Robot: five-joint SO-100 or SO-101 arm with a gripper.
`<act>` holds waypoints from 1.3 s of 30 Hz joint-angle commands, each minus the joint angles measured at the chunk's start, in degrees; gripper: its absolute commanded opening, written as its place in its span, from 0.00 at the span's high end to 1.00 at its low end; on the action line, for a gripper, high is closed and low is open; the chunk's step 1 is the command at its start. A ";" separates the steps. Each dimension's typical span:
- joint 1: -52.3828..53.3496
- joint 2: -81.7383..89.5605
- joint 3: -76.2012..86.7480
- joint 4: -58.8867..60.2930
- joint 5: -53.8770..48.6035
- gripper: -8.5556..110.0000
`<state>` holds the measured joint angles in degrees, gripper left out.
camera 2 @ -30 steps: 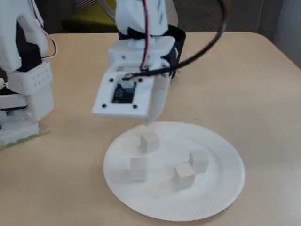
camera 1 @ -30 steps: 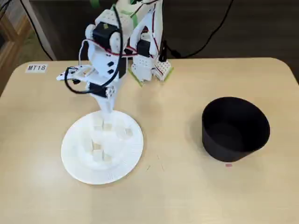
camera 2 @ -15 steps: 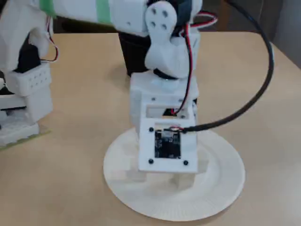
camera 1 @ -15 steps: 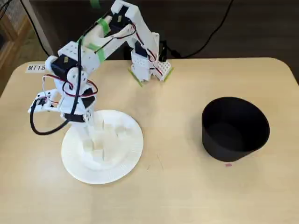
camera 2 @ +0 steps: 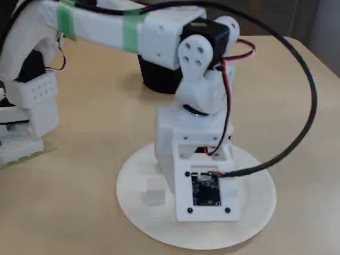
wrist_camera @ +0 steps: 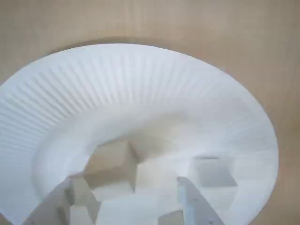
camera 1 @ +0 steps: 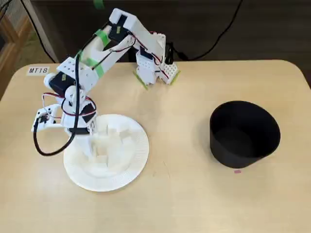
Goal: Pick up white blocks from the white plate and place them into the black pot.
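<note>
On the left of a fixed view, the gripper is lowered over the white plate, so the step in hand is judged to be the pick of one block, with the descent nearly complete. Several white blocks are seen on the plate; an exact count is not possible against the white surface. The black pot stands well apart to the right, and nothing pale is made out inside it, although part of its floor is hidden by the near wall. From the wrist view, the ribbed plate fills the picture, and blocks are clustered at the lower centre, with one further block to the right. The fingers are spread, with blocks lying between them and nothing pinched. At the centre of another fixed view, the gripper body is set over the plate; one block is visible just beside it, and the pot is partly hidden behind the arm. The next move is judged to call for closure on a single block, then a lift and a transfer across to the pot.
</note>
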<state>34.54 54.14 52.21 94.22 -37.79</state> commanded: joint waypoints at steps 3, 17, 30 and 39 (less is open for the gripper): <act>0.35 -3.43 -6.59 0.44 0.44 0.72; -4.66 7.73 -19.34 0.62 7.29 0.95; -67.68 43.59 4.39 -11.95 41.22 0.95; -74.00 44.65 34.37 -37.27 41.04 0.95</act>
<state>-39.73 95.27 79.19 63.98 4.13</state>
